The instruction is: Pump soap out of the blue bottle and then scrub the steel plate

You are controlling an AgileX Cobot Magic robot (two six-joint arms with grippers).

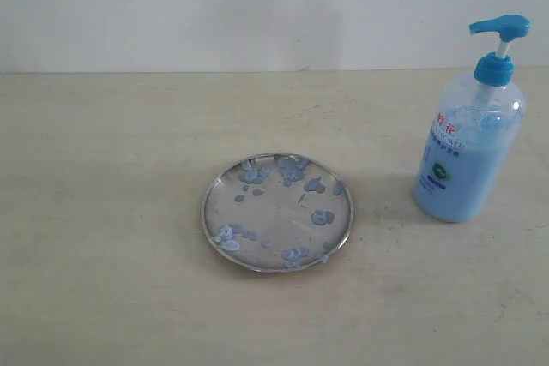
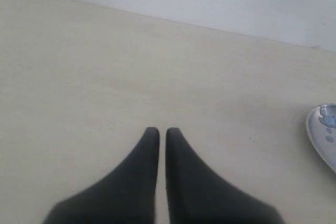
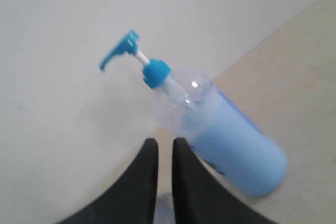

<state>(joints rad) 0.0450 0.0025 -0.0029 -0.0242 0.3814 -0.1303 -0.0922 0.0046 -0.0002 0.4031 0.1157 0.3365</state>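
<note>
Steel plate (image 1: 276,212) sits near the blue bottle (image 1: 463,169); left claw (image 2: 159,132) and right claw (image 3: 165,143) are closed, empty.

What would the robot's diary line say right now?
left gripper: shut, empty | right gripper: shut, empty | bottle: upright, pump up | plate: blobs on it

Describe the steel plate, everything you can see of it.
The steel plate is round, shallow, shiny metal with a thin raised rim, speckled with blue-grey blobs, mostly near its edge. It lies flat on the pale table, apart from the blue bottle. Nothing else touches it.
</note>
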